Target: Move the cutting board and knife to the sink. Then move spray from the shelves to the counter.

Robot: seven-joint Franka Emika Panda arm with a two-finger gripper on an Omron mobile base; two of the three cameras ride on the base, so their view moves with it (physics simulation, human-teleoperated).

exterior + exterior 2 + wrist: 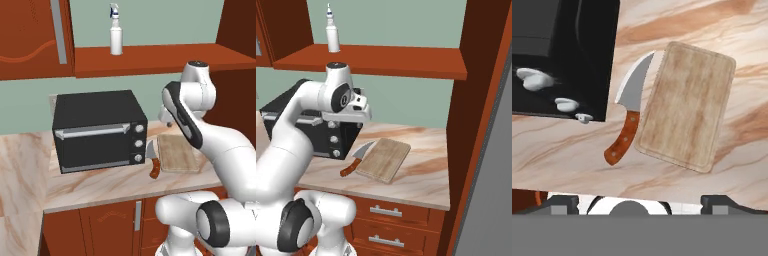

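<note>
Wooden and pale, the cutting board (686, 112) lies flat on the counter (732, 150) directly below the tool (639, 202), and the knife (628, 117) lies just beside the board's long edge, on the oven's side, its blade reaching toward the back of the counter and its reddish handle pointing back toward the tool. Neither thing has been lifted, so the first half of the task looks wholly undone: board and knife both have yet to go to the sink. The second half is also untouched, since the spray (116, 35) stands upright on the shelves (160, 57), high above the tool and off toward the oven's side.

The tool hangs above the counter with its jaws spread wide and nothing between them. It seems poised to descend, though whether it goes for the board or the knife first cannot be told.

From the hand view, the gap between knife and board reads clearly: close, possibly touching near the blade tip, which cannot be settled. That view also shows the oven's knobs. The two base views add what lies above: the shelves and the spray, plus the cabinet drawers under the counter, seen best from the right.
</note>
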